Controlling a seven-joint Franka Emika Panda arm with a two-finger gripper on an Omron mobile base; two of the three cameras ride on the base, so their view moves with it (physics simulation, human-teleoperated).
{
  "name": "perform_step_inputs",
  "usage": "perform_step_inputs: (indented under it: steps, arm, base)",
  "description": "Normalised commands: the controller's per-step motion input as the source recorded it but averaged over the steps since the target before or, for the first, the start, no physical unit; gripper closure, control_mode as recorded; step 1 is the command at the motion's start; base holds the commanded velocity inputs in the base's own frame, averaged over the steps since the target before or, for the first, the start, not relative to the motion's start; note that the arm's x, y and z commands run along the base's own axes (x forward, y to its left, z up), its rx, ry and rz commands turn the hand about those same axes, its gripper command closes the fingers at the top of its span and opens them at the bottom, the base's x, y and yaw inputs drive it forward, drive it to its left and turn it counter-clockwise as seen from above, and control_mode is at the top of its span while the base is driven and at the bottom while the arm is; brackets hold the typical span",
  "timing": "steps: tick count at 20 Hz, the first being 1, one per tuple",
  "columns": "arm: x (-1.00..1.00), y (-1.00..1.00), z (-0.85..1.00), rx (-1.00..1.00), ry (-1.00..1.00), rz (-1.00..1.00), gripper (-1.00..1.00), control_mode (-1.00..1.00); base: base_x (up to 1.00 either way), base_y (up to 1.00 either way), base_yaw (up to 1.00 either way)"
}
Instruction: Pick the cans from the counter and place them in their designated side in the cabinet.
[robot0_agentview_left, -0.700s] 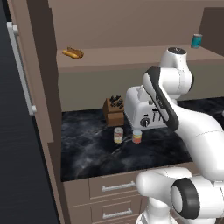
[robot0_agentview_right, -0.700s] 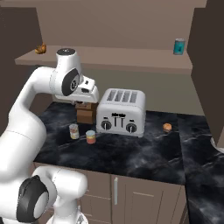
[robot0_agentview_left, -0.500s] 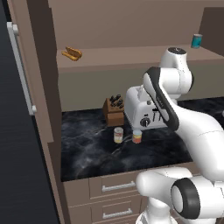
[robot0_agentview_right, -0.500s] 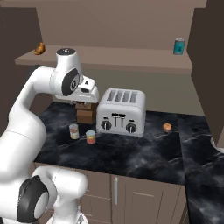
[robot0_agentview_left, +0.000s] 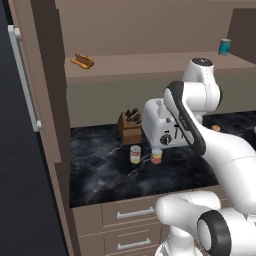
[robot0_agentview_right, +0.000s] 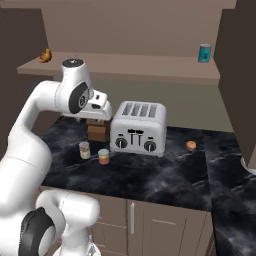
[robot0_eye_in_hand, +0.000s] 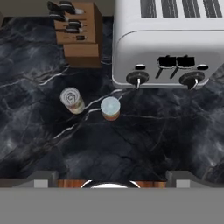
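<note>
Two cans stand side by side on the black marble counter (robot0_agentview_left: 100, 175) in front of the toaster. The cream-yellow can (robot0_agentview_left: 135, 154) (robot0_agentview_right: 85, 150) (robot0_eye_in_hand: 72, 99) is on the left, and the shorter red-orange can (robot0_agentview_left: 157, 157) (robot0_agentview_right: 104, 156) (robot0_eye_in_hand: 110, 108) is just right of it. My gripper (robot0_eye_in_hand: 112, 177) hangs high above them, pointing down, open and holding nothing. Both cans lie ahead of its fingertips (robot0_eye_in_hand: 41, 176). In the right base view my hand (robot0_agentview_right: 98, 109) hovers near the knife block. The brown cabinet's shelf board (robot0_agentview_left: 150, 62) (robot0_agentview_right: 130, 65) runs above the counter.
A silver toaster (robot0_agentview_left: 160, 131) (robot0_agentview_right: 139, 129) (robot0_eye_in_hand: 170, 48) and a wooden knife block (robot0_agentview_left: 130, 127) (robot0_eye_in_hand: 78, 35) stand behind the cans. A small orange item (robot0_agentview_right: 191, 145) lies right of the toaster. On the shelf are a pastry (robot0_agentview_left: 82, 61) at left and a teal can (robot0_agentview_left: 225, 46) (robot0_agentview_right: 204, 53) at right.
</note>
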Motion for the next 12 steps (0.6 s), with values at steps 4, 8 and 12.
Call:
perform_step_inputs:
  steps: [4, 8, 12]
  arm:
    - [-0.01, 0.08, -0.13, -0.01, -0.04, 0.00, -1.00, -1.00]
    - [0.00, 0.06, -0.11, 0.00, -0.04, 0.00, -1.00, -1.00]
    - [0.00, 0.01, -0.03, 0.00, 0.00, 0.00, -1.00, -1.00]
  base:
    - [0.00, 0.00, 0.00]
    - [0.00, 0.00, 0.00]
    - [0.00, 0.00, 0.00]
